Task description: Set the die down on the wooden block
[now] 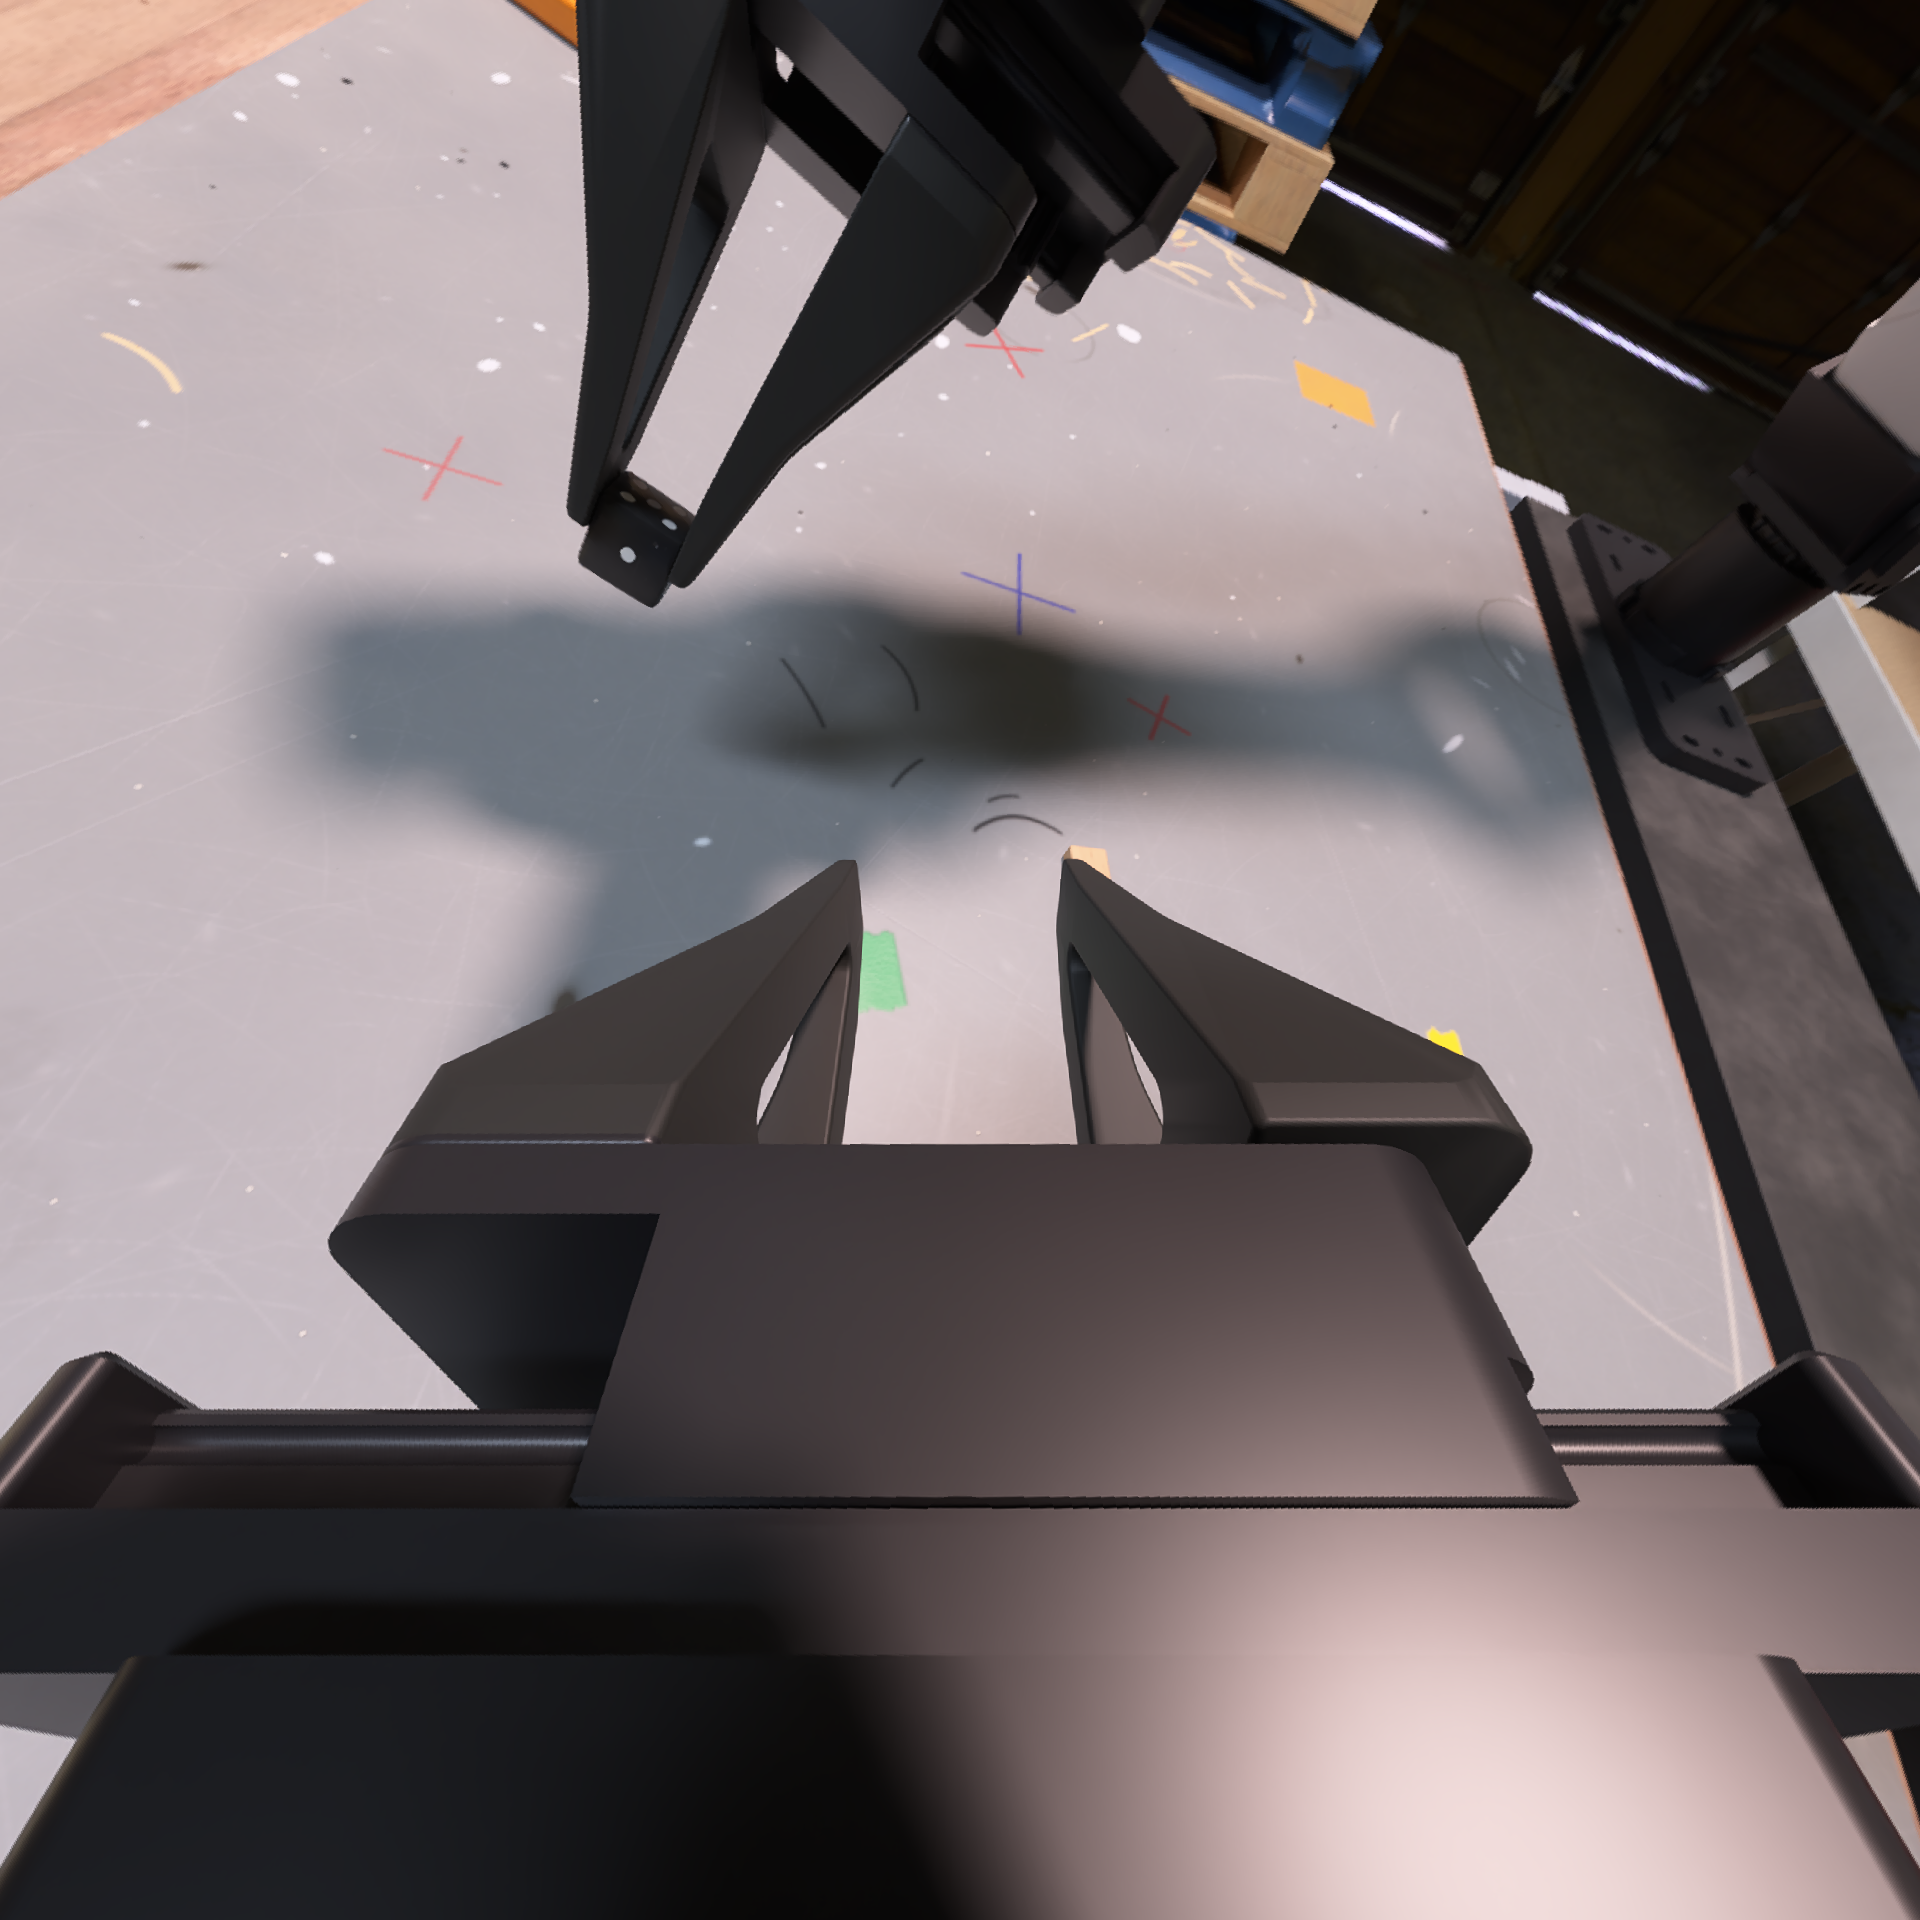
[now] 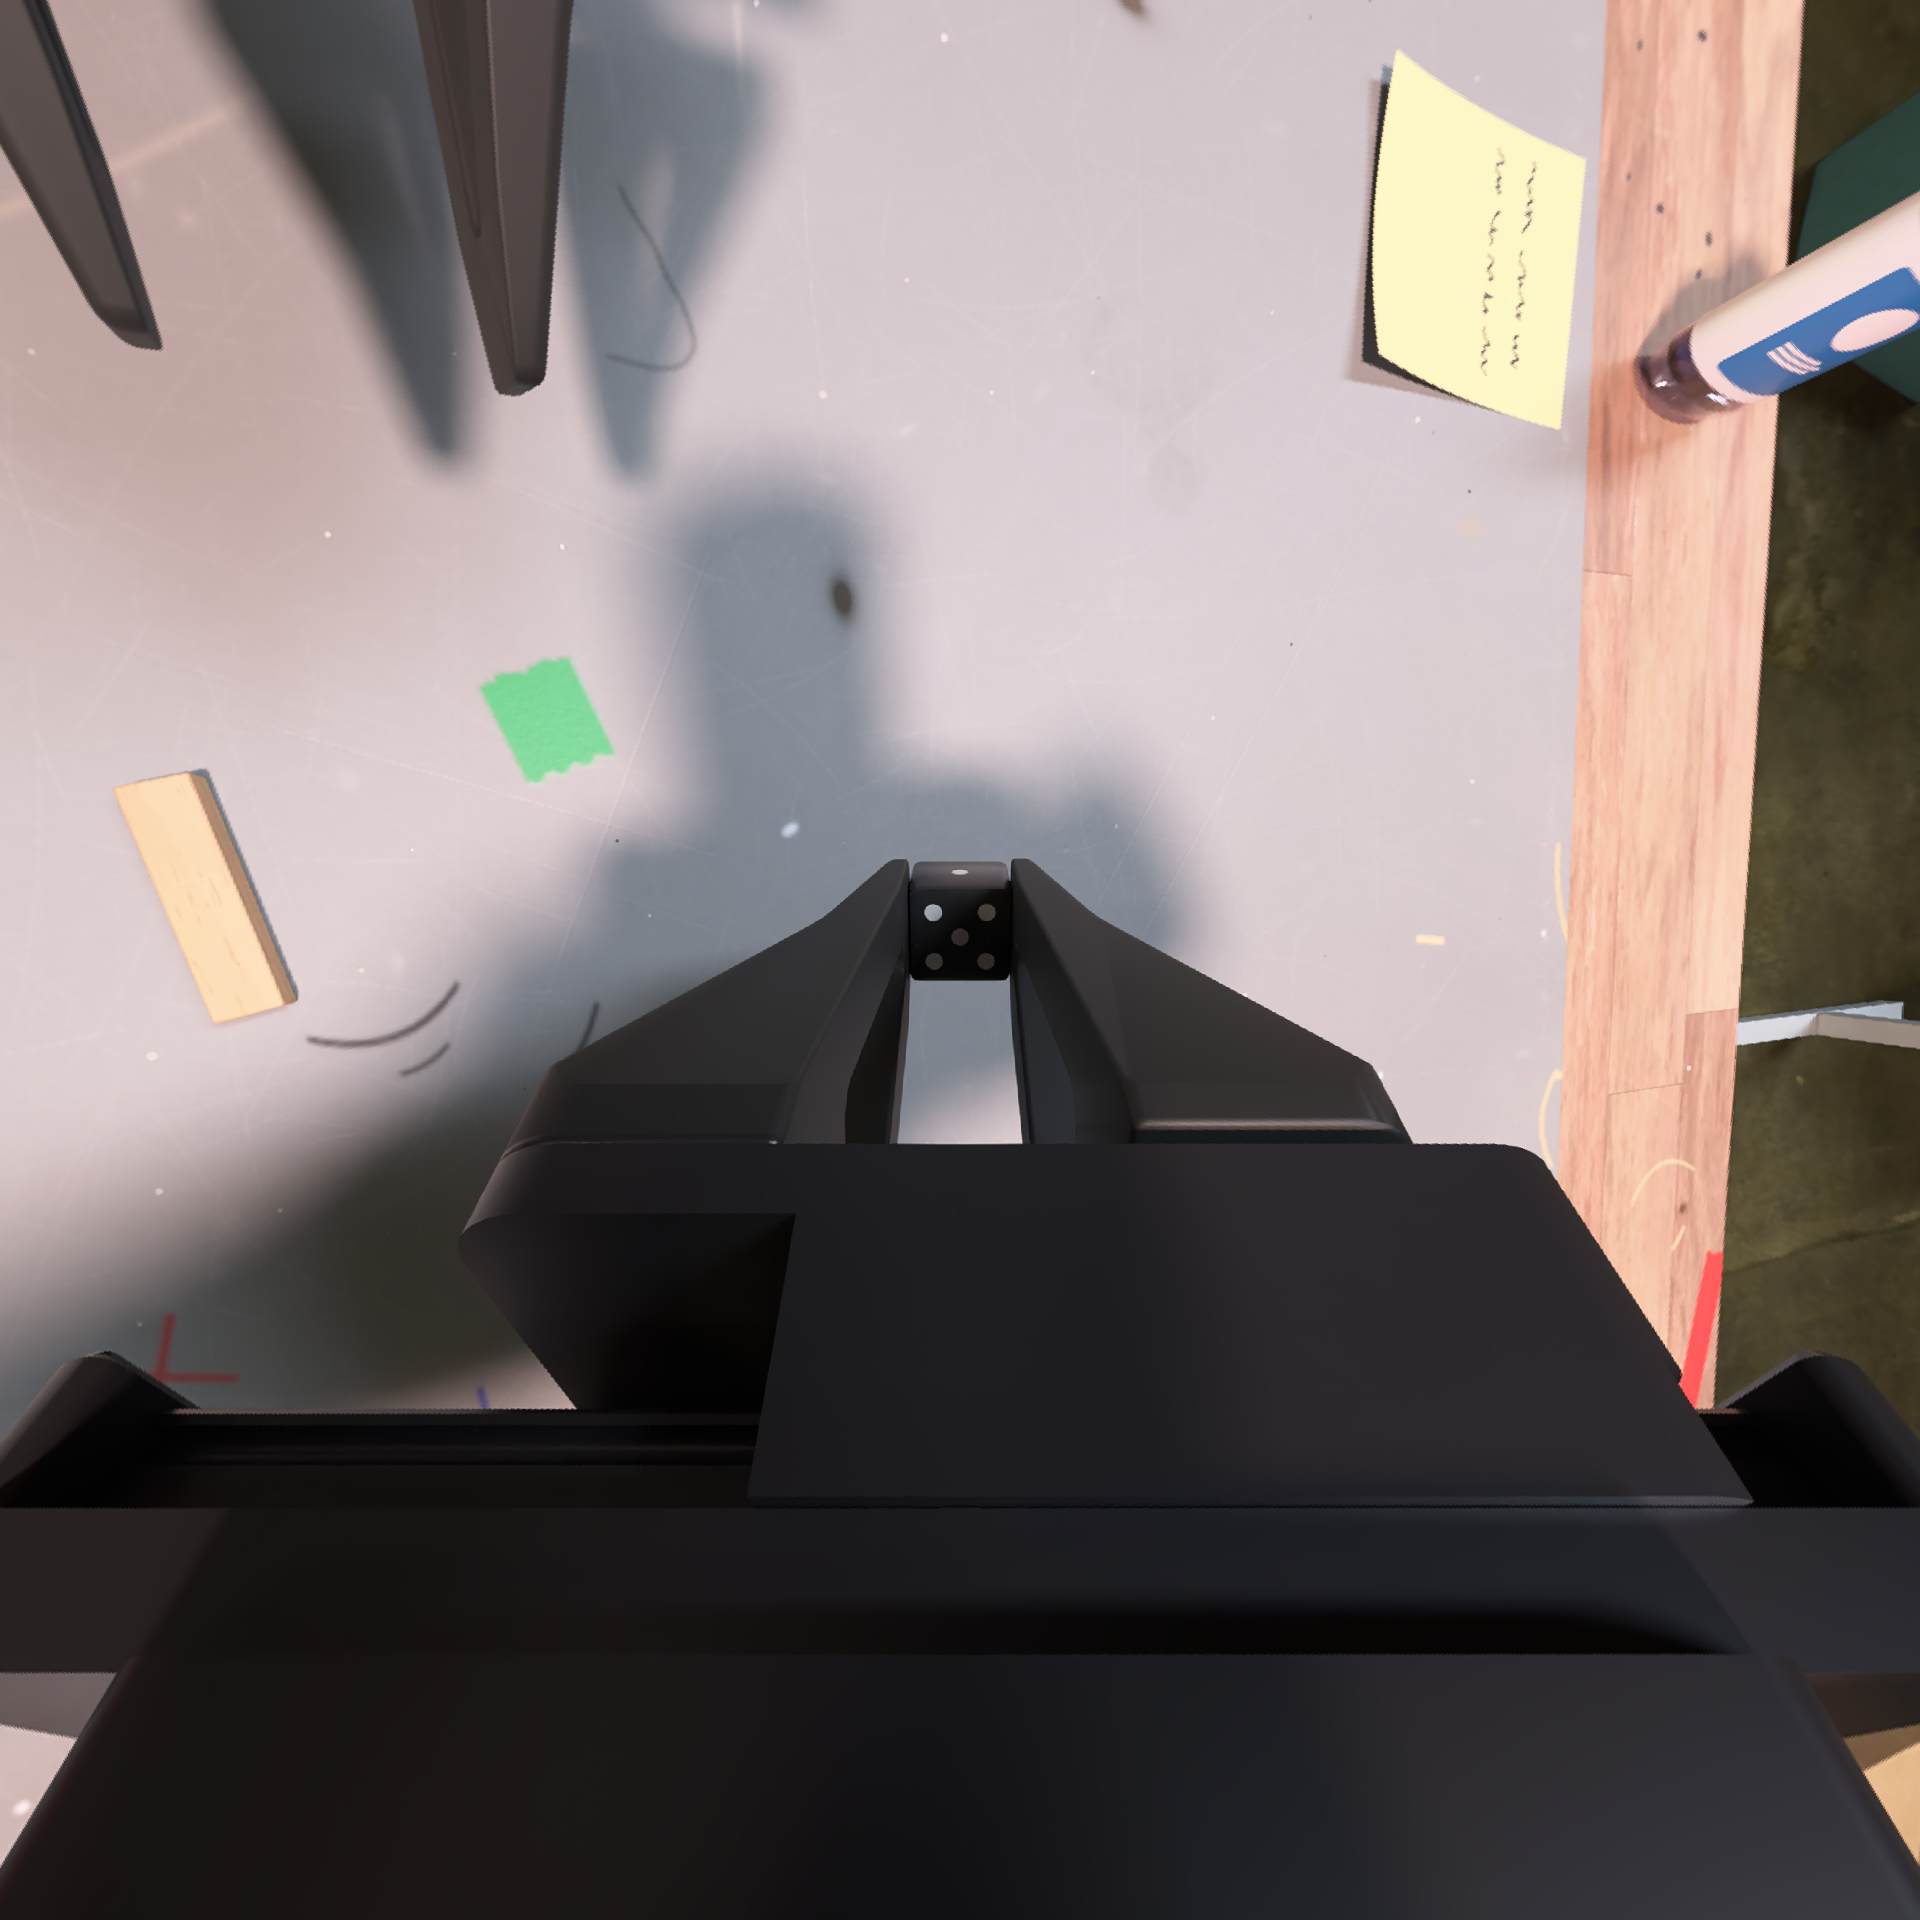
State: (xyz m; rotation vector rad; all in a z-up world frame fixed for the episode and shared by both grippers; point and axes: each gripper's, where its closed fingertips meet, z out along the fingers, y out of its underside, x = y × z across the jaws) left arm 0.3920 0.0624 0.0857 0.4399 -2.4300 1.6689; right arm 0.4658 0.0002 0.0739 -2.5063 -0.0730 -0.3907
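Right gripper (image 2: 959,883) clamps die (image 2: 959,930); wooden block (image 2: 205,896) apart.

Grey table (image 2: 1039,416), wooden block (image 2: 203,896), green tape (image 2: 547,719), yellow note (image 2: 1470,239)

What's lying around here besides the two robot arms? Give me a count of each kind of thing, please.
Die: 1, black, held in the right arm's jaws
Wooden block: 1
Green tape patch: 1
Yellow sticky note: 1
Bottle: 1, at the table's wooden edge
Total: 5
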